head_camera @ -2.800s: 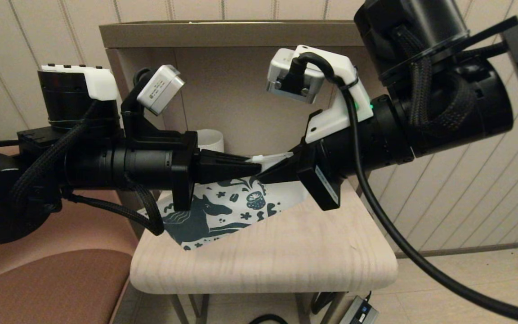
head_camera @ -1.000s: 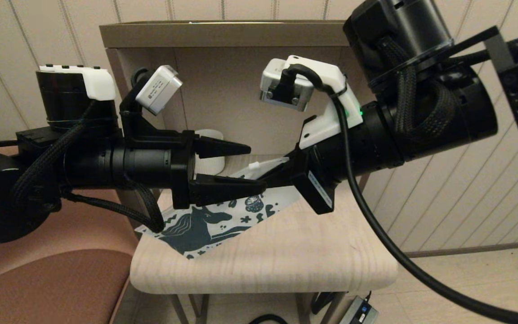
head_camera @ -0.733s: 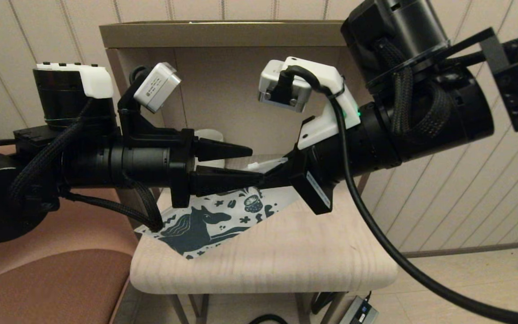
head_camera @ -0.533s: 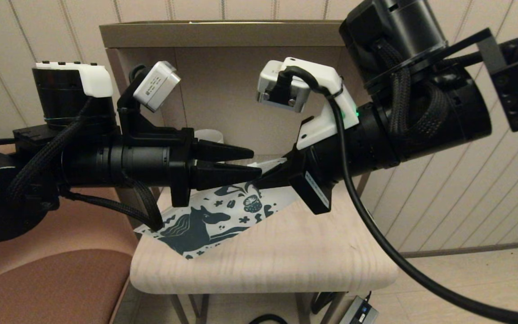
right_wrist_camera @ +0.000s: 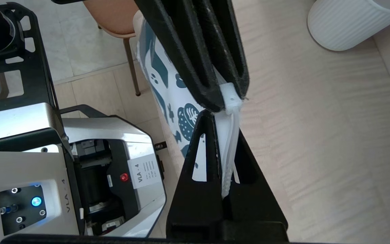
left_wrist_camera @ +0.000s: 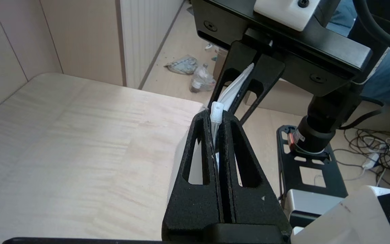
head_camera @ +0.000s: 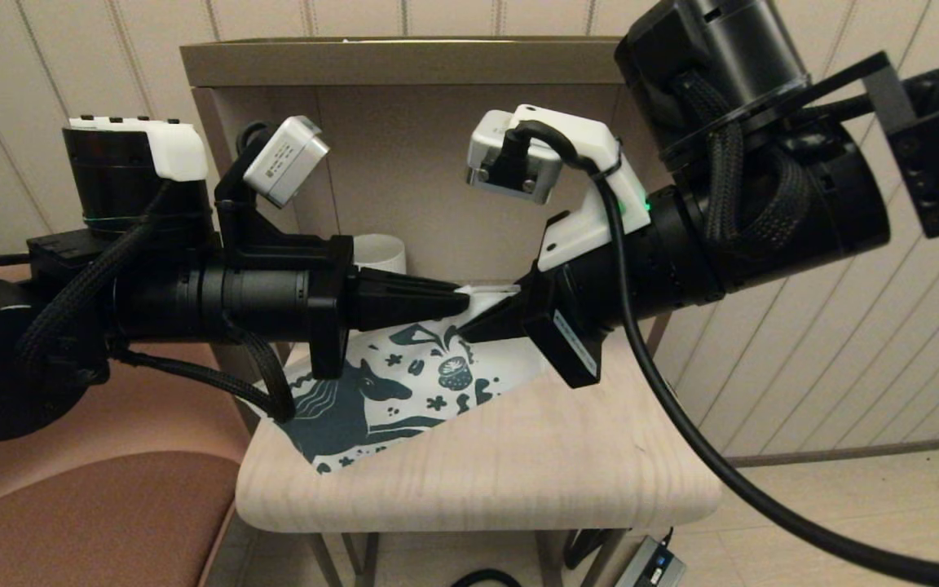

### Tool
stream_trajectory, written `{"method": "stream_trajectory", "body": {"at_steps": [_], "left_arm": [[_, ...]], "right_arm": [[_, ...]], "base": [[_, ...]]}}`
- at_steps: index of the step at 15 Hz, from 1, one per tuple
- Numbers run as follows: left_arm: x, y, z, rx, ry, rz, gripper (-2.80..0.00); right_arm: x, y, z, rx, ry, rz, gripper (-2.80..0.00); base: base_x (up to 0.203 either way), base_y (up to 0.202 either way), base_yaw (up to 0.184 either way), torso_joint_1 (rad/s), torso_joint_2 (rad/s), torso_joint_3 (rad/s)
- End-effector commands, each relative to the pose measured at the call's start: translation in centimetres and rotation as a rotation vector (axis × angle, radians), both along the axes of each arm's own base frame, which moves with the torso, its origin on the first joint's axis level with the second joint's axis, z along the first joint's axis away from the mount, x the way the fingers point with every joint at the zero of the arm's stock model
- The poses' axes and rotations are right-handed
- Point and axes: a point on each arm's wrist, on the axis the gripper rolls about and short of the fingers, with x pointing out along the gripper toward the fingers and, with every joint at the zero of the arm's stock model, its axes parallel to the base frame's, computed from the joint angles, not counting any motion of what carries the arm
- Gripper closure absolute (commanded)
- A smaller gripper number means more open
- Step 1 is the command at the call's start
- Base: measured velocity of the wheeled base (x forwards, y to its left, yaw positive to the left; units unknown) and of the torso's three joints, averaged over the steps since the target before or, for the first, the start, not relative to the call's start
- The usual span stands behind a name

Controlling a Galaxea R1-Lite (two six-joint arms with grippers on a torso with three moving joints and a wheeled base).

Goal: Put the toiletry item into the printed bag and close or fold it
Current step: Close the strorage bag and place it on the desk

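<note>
From my head cam, both tools meet tip to tip above the tabletop [head_camera: 518, 456], left tool [head_camera: 457, 302] and right tool [head_camera: 469, 328] each clamped on the printed bag [head_camera: 388, 383] top edge, bag hanging tilted. Left wrist cam: fingers [left_wrist_camera: 198, 162] pinched on the white zip tab [left_wrist_camera: 217, 113]. Right wrist cam: same strip, ribbed mug [right_wrist_camera: 347, 23] nearby.

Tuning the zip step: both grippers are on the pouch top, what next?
Probably slide the left gripper along the zip: it pinches the white slider, while the right gripper clamps the printed bag edge right beside it.
</note>
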Motion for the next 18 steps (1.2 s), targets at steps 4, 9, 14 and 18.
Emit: {"method": "stream_trajectory", "body": {"at_steps": [4,9,14,18], "left_arm": [[0.1,0.0,-0.2,0.003,0.002,-0.007,0.00],[0.1,0.0,-0.3,0.003,0.002,-0.008,0.00],[0.1,-0.1,-0.3,0.004,0.003,-0.007,0.00],[0.1,-0.1,-0.4,0.006,0.005,-0.007,0.00]], "right_arm": [[-0.3,-0.6,0.4,0.007,-0.010,-0.005,0.00],[-1.1,-3.0,2.5,0.053,-0.059,-0.048,0.00],[-1.2,-3.5,2.6,0.058,-0.063,-0.054,0.00],[-1.4,-4.1,3.0,0.067,-0.074,-0.068,0.00]], "base": [[0.000,0.000,0.000,0.000,0.00,0.000],[0.000,0.000,0.000,0.000,0.00,0.000],[0.000,0.000,0.000,0.000,0.00,0.000],[0.000,0.000,0.000,0.000,0.00,0.000]]}}
